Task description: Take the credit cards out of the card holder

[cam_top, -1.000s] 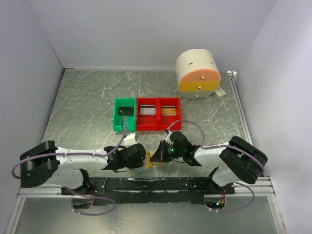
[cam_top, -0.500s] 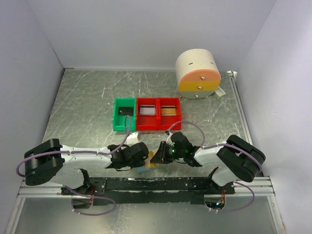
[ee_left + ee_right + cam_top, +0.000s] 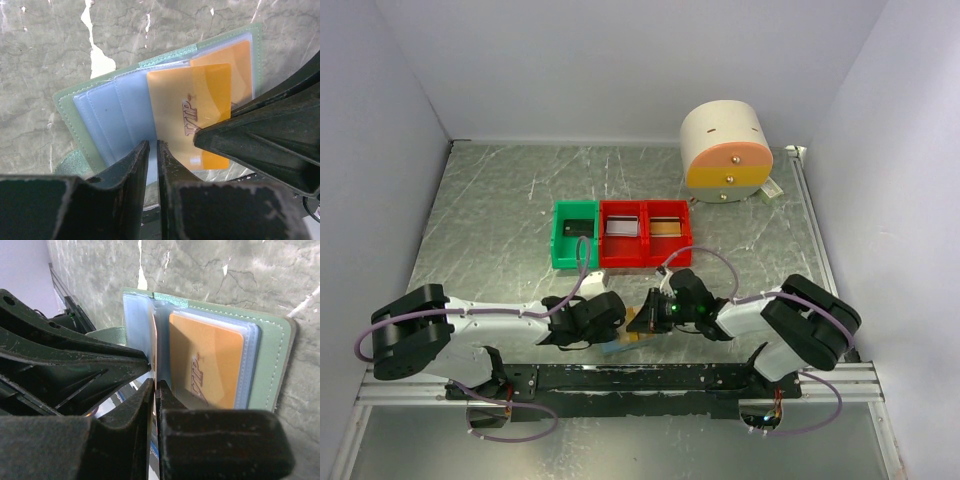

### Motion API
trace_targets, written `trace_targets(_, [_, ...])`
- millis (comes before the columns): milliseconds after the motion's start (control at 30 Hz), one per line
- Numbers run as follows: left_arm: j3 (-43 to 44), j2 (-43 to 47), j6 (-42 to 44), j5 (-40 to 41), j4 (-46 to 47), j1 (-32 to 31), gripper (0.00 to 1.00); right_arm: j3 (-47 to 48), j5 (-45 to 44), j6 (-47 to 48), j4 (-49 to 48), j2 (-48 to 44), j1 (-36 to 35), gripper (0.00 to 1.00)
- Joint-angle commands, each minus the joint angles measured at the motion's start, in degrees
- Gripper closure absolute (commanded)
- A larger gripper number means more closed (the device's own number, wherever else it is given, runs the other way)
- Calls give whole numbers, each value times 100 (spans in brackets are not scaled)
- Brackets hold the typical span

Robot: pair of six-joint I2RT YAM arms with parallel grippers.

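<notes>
The card holder [image 3: 112, 117] lies open near the table's front edge, with a pale green cover and pale blue pockets; it also shows in the top view [image 3: 613, 347]. My left gripper [image 3: 152, 145] is shut on a blue pocket leaf. An orange credit card [image 3: 187, 107] marked VIP sticks partly out of its pocket. My right gripper [image 3: 154, 382] is shut on a thin card edge, and one of its fingers [image 3: 255, 142] covers that card's corner. A second orange credit card [image 3: 207, 365] sits inside a pocket. The two grippers meet tip to tip, left [image 3: 616, 333] and right [image 3: 638, 326].
A green bin [image 3: 575, 236] and two joined red bins [image 3: 645, 232] stand behind the grippers. A round cream drawer unit [image 3: 724, 150] stands at the back right. A small white mount sits on the left arm. A black rail [image 3: 640, 378] runs along the front.
The left gripper has crept slightly right over the holder. The right gripper's tip has stayed in place. Nothing else has moved.
</notes>
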State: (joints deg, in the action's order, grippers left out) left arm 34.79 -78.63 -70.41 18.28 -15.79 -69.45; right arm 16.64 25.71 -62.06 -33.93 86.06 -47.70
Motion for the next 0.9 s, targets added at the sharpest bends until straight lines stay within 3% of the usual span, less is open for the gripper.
trace_targets(0, [-209,-44,32,55,-313,37,75,-109,-180,142,211,-235,93,95])
trace_targets(600, [-196,-100,63,37,-313,46,76,113,102,31,-154,239,160,79])
trace_targets(800, [-218,-49,54,53,-342,51,76,68,207,-39,-353,309,258,82])
trace_targets(867, [-238,-33,41,53,-333,54,76,23,270,-21,-405,261,296,90])
